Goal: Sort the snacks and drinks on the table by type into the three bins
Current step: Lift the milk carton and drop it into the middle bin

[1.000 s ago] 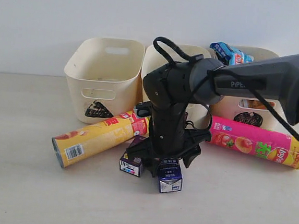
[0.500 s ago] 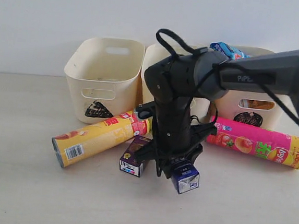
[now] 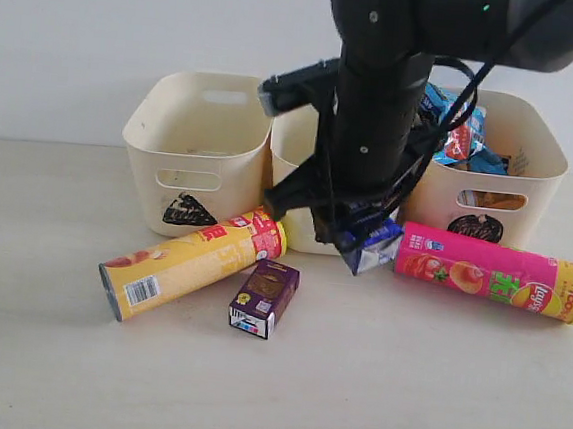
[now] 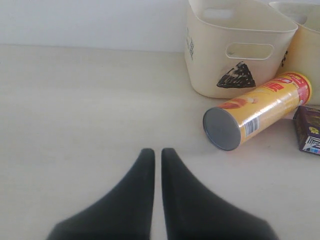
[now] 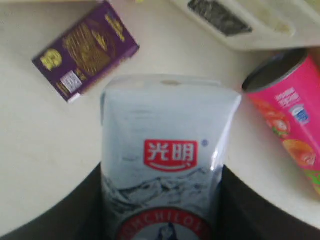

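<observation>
My right gripper [image 3: 363,239] is shut on the white and blue carton [image 3: 374,250], held tilted above the table [image 3: 402,385] in front of the middle bin [image 3: 295,135]. The right wrist view shows that carton [image 5: 167,150] between the dark fingers [image 5: 235,200]. The dark purple carton [image 3: 264,298] lies on the table beside the yellow chip tube [image 3: 192,264]. To the right lies the pink tube [image 3: 492,273]. Blue packets [image 3: 457,124] sit in the circle bin [image 3: 532,166], and an orange-brown bag [image 3: 490,200] shows through its cutout. My left gripper [image 4: 156,152] is shut and empty over bare table.
The triangle bin [image 3: 197,146] stands at the left of the row. In the left wrist view the yellow tube [image 4: 255,117], the triangle bin [image 4: 235,50] and the purple carton [image 4: 307,127] lie ahead. My right arm [image 3: 377,102] hides most of the middle bin.
My right gripper has lifted the white and blue carton off the table and carried it up and back toward the bins. The purple carton and both tubes stayed put.
</observation>
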